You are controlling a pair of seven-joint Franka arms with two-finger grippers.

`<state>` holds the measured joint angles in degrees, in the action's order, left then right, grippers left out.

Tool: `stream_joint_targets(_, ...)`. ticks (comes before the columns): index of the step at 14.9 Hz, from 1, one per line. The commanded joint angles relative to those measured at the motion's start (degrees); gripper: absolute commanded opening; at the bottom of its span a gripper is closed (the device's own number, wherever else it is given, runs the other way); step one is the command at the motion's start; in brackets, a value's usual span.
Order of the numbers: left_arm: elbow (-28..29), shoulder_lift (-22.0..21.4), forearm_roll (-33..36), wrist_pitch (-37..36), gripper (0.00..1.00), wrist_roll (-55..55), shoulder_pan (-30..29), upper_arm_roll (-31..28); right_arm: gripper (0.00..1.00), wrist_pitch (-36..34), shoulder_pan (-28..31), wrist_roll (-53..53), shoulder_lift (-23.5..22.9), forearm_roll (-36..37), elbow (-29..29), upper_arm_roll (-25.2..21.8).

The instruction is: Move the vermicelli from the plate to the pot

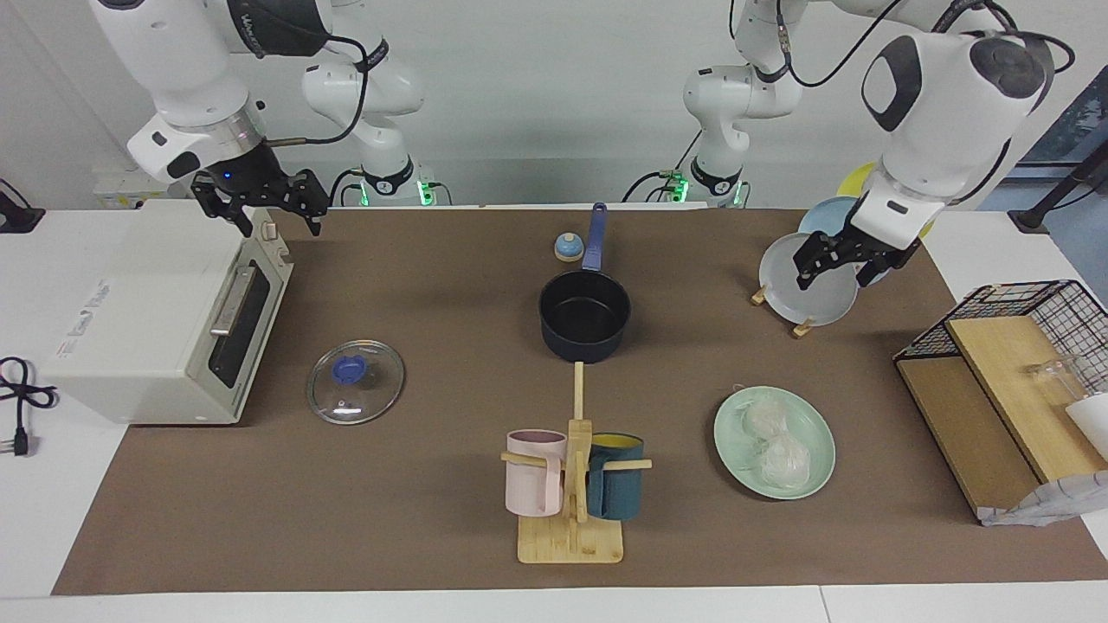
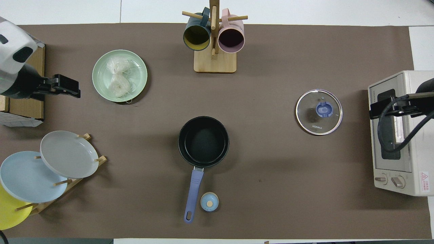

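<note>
Brown matting covers the bench (image 1: 415, 536). Both vermicelli (image 1: 773, 441) bundles sit on the plate (image 1: 812, 427), toward the left arm's end and farther from the robots than the pot (image 1: 585, 313), which stands empty with its lid off.

Left gripper (image 1: 844, 255) hangs up by the green noodle plate; right gripper (image 1: 260, 203) hovers over the toaster oven (image 1: 164, 311). Both sets of jaws are parted.

Risk, I'd guess: wispy noodles slip or snag mid-carry, or the arm clips the mug rack (image 1: 576, 484) beside the route. Open mat between plate and pot looks roomy.
</note>
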<state>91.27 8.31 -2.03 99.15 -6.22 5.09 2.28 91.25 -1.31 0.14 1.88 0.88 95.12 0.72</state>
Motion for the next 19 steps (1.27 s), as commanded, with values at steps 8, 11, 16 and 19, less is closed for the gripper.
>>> stream_joint_targets(8,-0.48,17.6,0.53,20.09,1.0,5.87,1.24,-0.17,1.0,30.6,-2.47,-2.17,-12.43,-0.09,13.99,0.33)
stream_joint_targets(11,-0.48,20.43,0.7,24.06,1.0,6.04,1.15,-0.17,1.0,31.55,-1.77,-4.35,-12.69,0.0,15.1,0.33)
stream_joint_targets(16,-0.04,22.63,0.97,29.43,1.0,7.88,1.59,-0.17,1.0,35.12,-1.42,-8.3,-14.44,0.0,15.62,0.33)
stream_joint_targets(19,0.48,22.63,1.15,29.52,0.95,8.94,1.94,-0.25,1.0,37.07,-0.19,-9.72,-18.4,0.0,15.71,0.42)
